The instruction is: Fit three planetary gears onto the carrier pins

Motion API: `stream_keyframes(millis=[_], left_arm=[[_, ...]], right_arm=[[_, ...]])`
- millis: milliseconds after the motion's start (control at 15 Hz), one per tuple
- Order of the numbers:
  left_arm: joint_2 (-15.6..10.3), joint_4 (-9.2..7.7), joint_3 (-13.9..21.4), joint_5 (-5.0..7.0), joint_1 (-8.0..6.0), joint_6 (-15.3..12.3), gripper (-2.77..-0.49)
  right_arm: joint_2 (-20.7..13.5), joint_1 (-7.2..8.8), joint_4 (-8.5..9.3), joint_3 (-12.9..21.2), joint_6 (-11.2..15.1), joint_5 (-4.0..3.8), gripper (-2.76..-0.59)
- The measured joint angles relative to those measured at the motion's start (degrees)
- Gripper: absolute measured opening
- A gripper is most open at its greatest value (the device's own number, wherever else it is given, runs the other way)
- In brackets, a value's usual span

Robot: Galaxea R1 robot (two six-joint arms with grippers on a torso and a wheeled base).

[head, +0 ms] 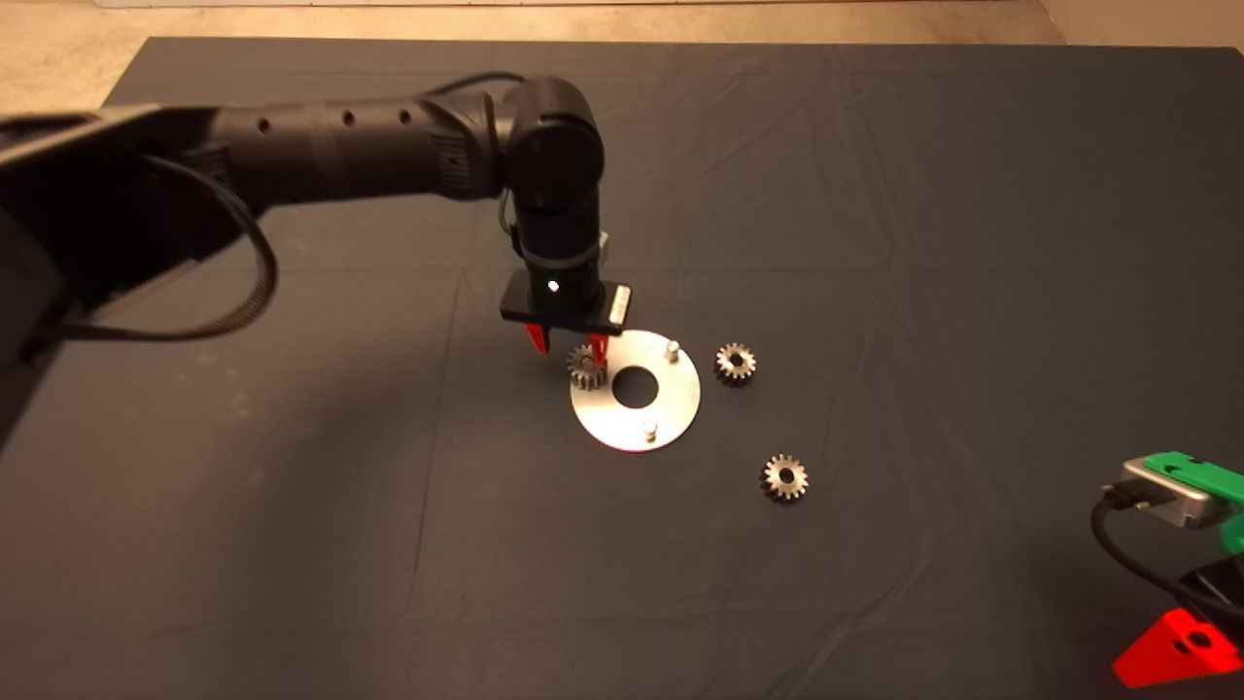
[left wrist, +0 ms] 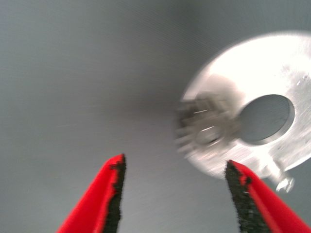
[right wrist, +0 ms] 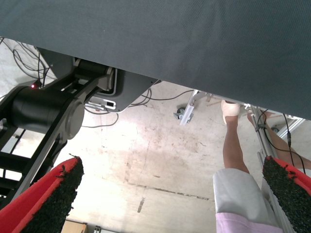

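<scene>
1. Parked at the mat's (head: 292,544) near right corner: right gripper (head: 1181,642), fingers (right wrist: 53,194) spread wide with nothing between them; wrist view there shows floor, cables and a person's leg (right wrist: 233,145).
2. Lying flat on the mat, near and right of the disc (head: 671,408): one loose gear (head: 784,477).
3. Standing bare on the disc: near pin (head: 649,428) and far pin (head: 671,348).
4. Seated at the disc's left rim, over the third pin's place: one gear (head: 585,366), blurred in the wrist view (left wrist: 204,128).
5. Just right of the disc, apart from it: another loose gear (head: 736,363).
6. Poised directly above the seated gear: left gripper (head: 567,342), fingers (left wrist: 109,194) parted, gripping nothing.
</scene>
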Motion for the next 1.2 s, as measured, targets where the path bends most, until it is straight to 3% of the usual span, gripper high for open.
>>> stream_keyframes(millis=[133, 333, 533, 733, 867, 1000, 1200], left_arm=[[-5.2, 0.2, 4.7, 0.28, -2.78, -0.1, -1.8], [-14.8, 0.2, 15.3, 0.56, -2.19, -0.2, -1.66], [-27.9, -0.24, 26.9, 0.66, -3.42, -1.1, -1.5], [-39.4, -2.25, 39.3, 1.19, -3.85, -2.3, -1.37], [-42.4, -4.14, 45.4, 1.27, -4.39, -5.2, -1.27], [-44.1, -4.58, 49.8, 0.63, -4.86, -8.4, -1.22], [-51.7, -4.8, 54.3, 0.94, -5.16, -11.9, -1.22]], right_arm=[[0.2, 0.0, 0.0, 0.0, 0.0, -0.01, -0.61], [2.6, 0.02, -0.02, -0.1, -1.1, -0.04, -0.61], [6.9, 0.0, -0.02, -2.2, -5.8, -0.15, -0.61], [12.9, 0.02, -0.02, -8.2, -16.5, 0.02, -0.61], [16.6, 0.02, -0.02, -13.0, -24.2, 0.0, -0.61], [20.9, 0.0, -0.05, -17.1, -31.4, -0.06, -0.61], [27.0, 0.0, -0.44, -22.5, -39.0, -0.01, -0.61]])
